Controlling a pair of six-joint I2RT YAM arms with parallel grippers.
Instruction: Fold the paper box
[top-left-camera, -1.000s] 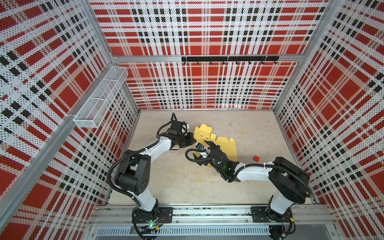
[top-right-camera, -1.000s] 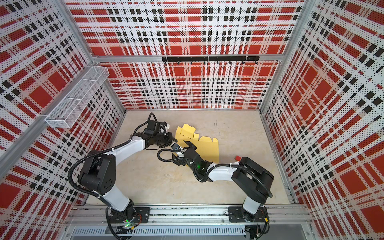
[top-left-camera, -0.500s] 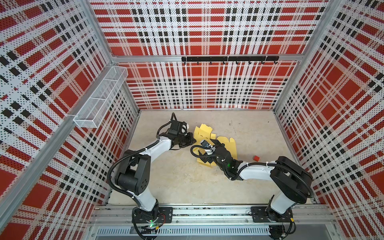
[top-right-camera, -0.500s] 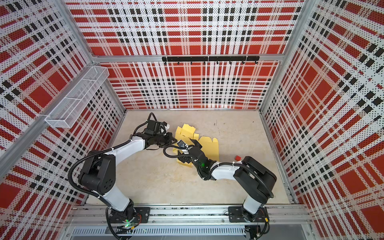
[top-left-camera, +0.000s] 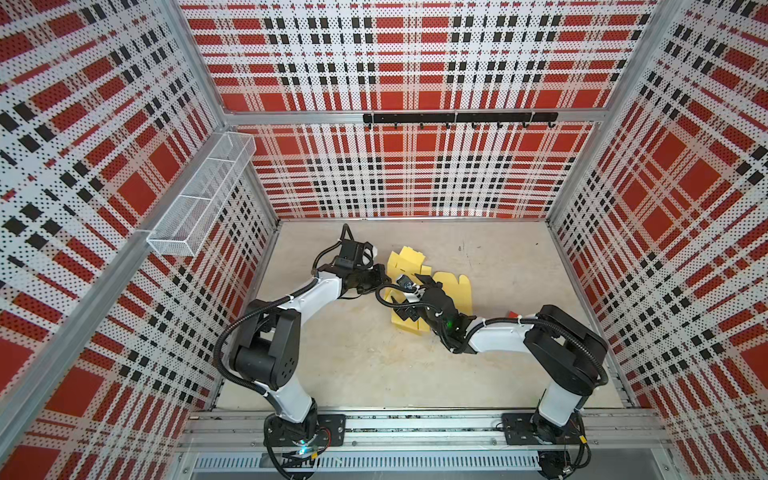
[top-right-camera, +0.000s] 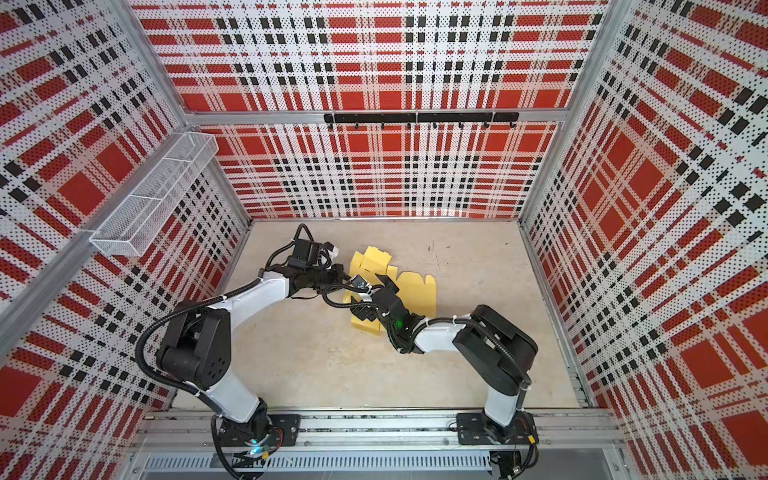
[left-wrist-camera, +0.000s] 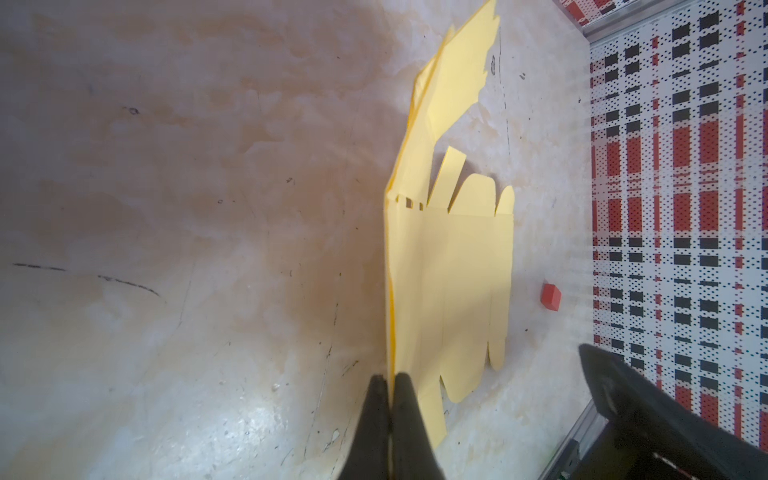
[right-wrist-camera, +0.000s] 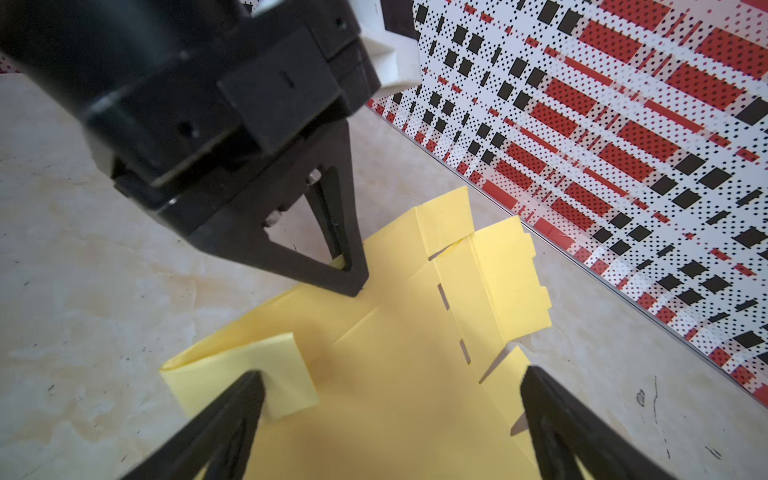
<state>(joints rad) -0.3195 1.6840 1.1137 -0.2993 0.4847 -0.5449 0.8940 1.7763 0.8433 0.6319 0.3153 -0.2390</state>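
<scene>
Two grippers meet at the paper box: left gripper with jaws pinched shut on its upturned edge, right gripper with jaws spread wide over its panels, gripping nothing.

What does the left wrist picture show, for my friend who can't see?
The left hand, two black fingers pinched shut, grips the edge of a mostly flat yellow paper box lying on a beige table. A small red block sits beyond it near a checked wall.
</scene>
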